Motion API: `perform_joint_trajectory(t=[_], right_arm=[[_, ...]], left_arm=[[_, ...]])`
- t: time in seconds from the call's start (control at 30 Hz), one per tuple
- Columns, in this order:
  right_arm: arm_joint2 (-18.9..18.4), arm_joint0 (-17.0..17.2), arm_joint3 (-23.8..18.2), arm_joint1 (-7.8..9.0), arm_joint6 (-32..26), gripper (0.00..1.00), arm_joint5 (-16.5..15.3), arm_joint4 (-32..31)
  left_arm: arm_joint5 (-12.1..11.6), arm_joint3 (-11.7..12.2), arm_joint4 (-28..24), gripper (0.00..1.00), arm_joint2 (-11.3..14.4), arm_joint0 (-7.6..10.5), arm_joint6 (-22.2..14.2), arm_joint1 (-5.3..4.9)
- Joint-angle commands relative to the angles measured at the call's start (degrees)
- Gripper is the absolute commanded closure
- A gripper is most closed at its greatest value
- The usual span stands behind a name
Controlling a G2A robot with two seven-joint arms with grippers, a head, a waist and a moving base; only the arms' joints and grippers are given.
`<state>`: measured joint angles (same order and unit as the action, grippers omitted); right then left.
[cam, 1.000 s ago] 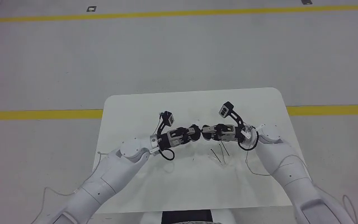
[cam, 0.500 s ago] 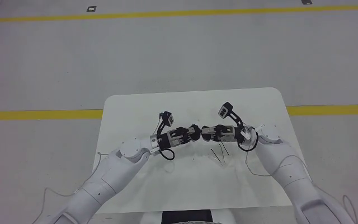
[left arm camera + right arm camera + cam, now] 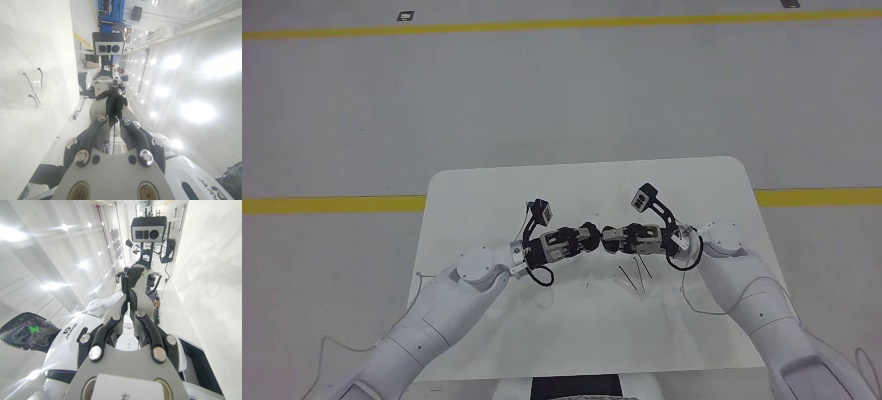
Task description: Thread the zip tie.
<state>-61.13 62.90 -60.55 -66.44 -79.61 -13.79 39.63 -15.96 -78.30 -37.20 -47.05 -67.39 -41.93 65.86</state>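
Barely anything has shifted over the last second: the two arms have drawn their tips a shade closer together above the middle of the worktop, and the rest lies as it did.

Nearest the robot, a few spare ties lie flat on the white worktop. They are thin, black and close together, just on the robot's side of the point where the arms meet.

A little farther out, the left gripper and the right gripper face each other tip to tip, clear of the surface. They are so near that the top view does not show whether they touch.

The left gripper's jaws are pressed together on the zip tie. In the left wrist view it is a thin black strand running out from between the dark pads and back toward the wrist.

The right gripper's jaws are likewise closed down to a sliver of a gap, ribbed pad facing pad. What they pinch is hidden in its own wrist view, so I cannot tell whether they have the tie's other end.

Beyond the arms lies the far half of the worktop with its rounded corners. Past that is the grey floor, crossed by a yellow line level with the worktop and a second yellow line farther off.
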Motion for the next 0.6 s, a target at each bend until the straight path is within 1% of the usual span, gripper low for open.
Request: perform_joint_trajectory(t=[0.0, 0.07, 0.17, 0.2, 0.3, 0.4, 0.43, 0.5, 0.57], right_arm=[[-0.2, 0.1, 0.1, 0.01, 0.2, 0.0, -0.2, 0.3], [-0.5, 0.2, 0.2, 0.04, 0.4, 0.0, -0.2, 0.7], [-1.1, 0.5, 0.5, 0.1, 1.0, 0.0, -0.3, 1.5], [-1.3, 0.6, 0.5, 0.12, 1.2, 0.0, -0.3, 1.8], [-2.2, 1.0, 0.8, 0.16, 2.1, 0.0, -0.4, 3.3], [-2.8, 1.2, 1.1, 0.25, 2.3, 0.0, -0.3, 3.8], [-2.9, 1.2, 1.1, 0.27, 2.4, 0.0, -0.2, 3.9], [-3.1, 1.3, 1.1, 0.25, 2.7, 0.0, -0.1, 4.1], [-3.1, 1.4, 1.1, 0.2, 2.8, 0.0, -0.2, 4.4]], left_arm=[[-0.7, 0.0, 0.7, 1.0, -0.1, 0.0, 0.1, 0.0], [-1.3, 0.1, 1.5, 1.0, -0.3, -0.04, 0.3, -0.01], [-3.3, 0.0, 3.5, 1.0, -0.5, -0.16, 0.6, -0.09], [-3.5, -0.1, 4.3, 1.0, -0.7, -0.2, 0.8, -0.12], [-3.5, -1.9, 8.6, 1.0, -1.9, -0.74, 1.5, -0.27], [-3.5, -4.4, 14.1, 1.0, -3.7, -2.04, 2.8, -0.4], [-3.5, -5.5, 15.9, 1.0, -4.4, -2.77, 3.1, -0.42], [-3.5, -7.7, 18.5, 1.0, -5.4, -3.74, 2.7, -0.42], [-3.5, -9.5, 20.7, 1.0, -6.6, -4.9, 1.5, -0.38]])
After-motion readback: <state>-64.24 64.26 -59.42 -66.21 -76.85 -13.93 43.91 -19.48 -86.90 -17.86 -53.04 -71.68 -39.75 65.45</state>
